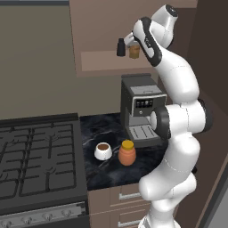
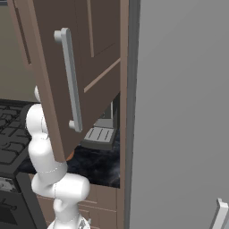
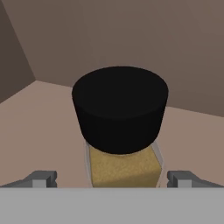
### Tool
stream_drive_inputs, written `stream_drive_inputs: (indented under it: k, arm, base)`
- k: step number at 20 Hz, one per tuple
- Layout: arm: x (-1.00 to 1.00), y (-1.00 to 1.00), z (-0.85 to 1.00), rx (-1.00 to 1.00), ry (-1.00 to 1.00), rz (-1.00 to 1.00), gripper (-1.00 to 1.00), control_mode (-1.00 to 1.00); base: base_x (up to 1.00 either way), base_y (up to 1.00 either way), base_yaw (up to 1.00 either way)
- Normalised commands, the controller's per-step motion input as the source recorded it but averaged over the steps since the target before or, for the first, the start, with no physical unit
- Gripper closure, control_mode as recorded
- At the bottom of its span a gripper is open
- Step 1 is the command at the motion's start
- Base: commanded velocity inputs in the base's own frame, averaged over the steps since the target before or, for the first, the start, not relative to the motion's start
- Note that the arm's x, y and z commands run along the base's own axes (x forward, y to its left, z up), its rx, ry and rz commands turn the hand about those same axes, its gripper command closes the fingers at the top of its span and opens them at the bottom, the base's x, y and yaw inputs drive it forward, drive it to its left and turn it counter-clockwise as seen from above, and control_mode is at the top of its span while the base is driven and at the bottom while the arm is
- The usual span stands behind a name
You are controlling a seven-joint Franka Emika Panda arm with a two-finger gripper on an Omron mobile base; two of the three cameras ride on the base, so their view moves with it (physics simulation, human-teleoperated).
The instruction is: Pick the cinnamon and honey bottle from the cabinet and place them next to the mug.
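Note:
The cinnamon (image 3: 120, 168), a slim amber bottle with a black cap (image 3: 119, 107), stands on the shelf board of the tan-brown cabinet (image 1: 100, 61). My gripper (image 3: 113, 180) is open, with one fingertip (image 3: 41, 179) on each side of the bottle's body and a small gap to it. From the left base view the cinnamon (image 1: 134, 51) sits just under my hand. The honey bottle (image 1: 127, 152), a squat orange jar with a yellow lid, stands on the black counter right beside the white mug (image 1: 103, 151) of brown liquid.
A shorter all-black bottle (image 1: 120, 46) stands on the shelf just left of the cinnamon. A coffee machine (image 1: 140, 109) sits below the shelf. The stove (image 1: 38, 156) lies to the left. The open cabinet door (image 2: 76, 80) and a tall grey panel (image 2: 179, 112) are close on the right.

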Motion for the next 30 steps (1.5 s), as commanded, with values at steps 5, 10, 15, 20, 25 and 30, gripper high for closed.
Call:
stream_drive_inputs:
  k: [5,10,15,20,25,30]
  arm:
    - [0.01,0.00,0.00,0.00,0.00,0.00,-1.00,-1.00]
    - [0.00,0.00,0.00,0.00,0.00,0.00,1.00,-1.00]
    - [0.00,0.00,0.00,0.00,0.00,0.00,1.00,-1.00]
    - [-0.14,0.00,0.00,0.00,0.00,0.01,1.00,-1.00]
    - [-0.40,0.09,0.00,0.00,-0.06,0.01,1.00,-1.00]
    - [-0.47,0.17,0.00,0.00,0.00,0.00,1.00,-1.00]
  base:
    - [0.00,0.00,0.00]
    - [0.00,0.00,0.00]
    - [0.00,0.00,0.00]
    - [0.00,0.00,0.00]
    - [0.00,0.00,0.00]
    - [0.00,0.00,0.00]
